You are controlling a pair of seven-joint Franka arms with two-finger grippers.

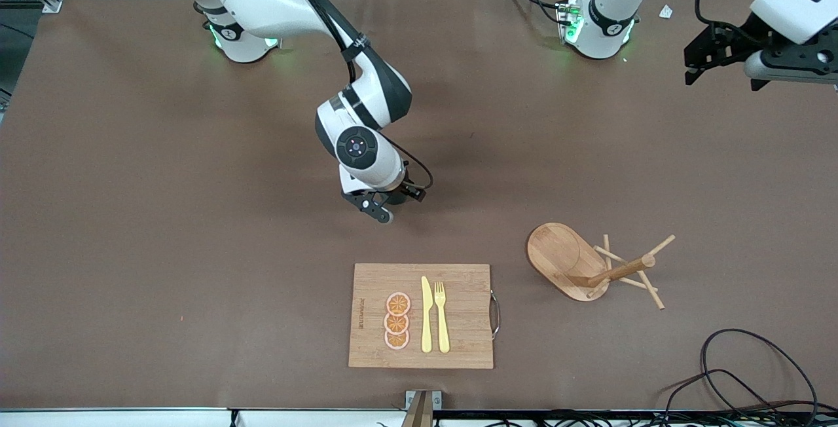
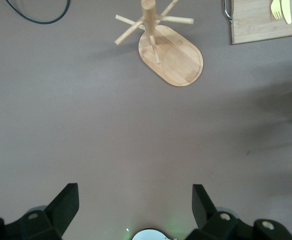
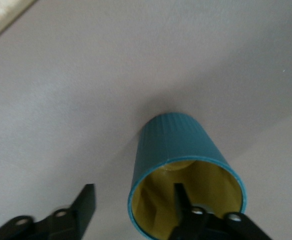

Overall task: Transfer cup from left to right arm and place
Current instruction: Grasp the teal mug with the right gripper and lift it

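The dark teal ribbed cup (image 3: 175, 140) with its tan-yellow inside stands upright on the brown table, directly under my right gripper (image 3: 133, 192). That gripper is open. One finger (image 3: 181, 200) is inside the cup's mouth and the other finger (image 3: 86, 200) is outside, clear of the wall. In the front view the right gripper (image 1: 383, 207) hangs low over the table's middle, above the spot just farther from the camera than the cutting board, and hides the cup. My left gripper (image 1: 704, 54) is open and empty, raised at the left arm's end of the table; it also shows in the left wrist view (image 2: 136, 192).
A wooden cutting board (image 1: 458, 309) holds orange slices (image 1: 397, 321), a yellow knife (image 1: 426, 315) and a yellow fork (image 1: 442, 315). A wooden mug tree (image 1: 566, 260) on an oval base stands beside it toward the left arm's end. Black cables (image 1: 740, 361) lie at the near corner.
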